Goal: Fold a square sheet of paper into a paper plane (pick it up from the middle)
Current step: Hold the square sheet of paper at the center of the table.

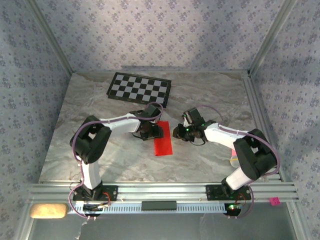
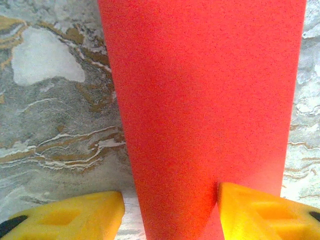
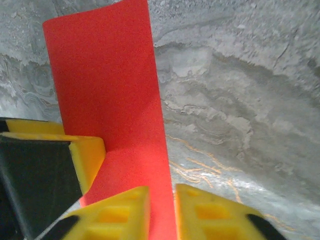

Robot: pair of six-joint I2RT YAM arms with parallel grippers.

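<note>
Marble table (image 1: 215,105), checkerboard (image 1: 139,88) at its far side. Your paper (image 1: 163,140), folded to a narrow red strip, lies flat mid-table between the two grippers. Your left gripper (image 2: 170,205) has its jaws apart, straddling one long edge of the strip. Your right gripper (image 3: 162,200) sits at the paper's other long edge. Its jaws are nearly together, with red in the thin gap. Whether they pinch it cannot be told.

red paper (image 2: 200,100) — top and bottom cut off, left wrist
</note>
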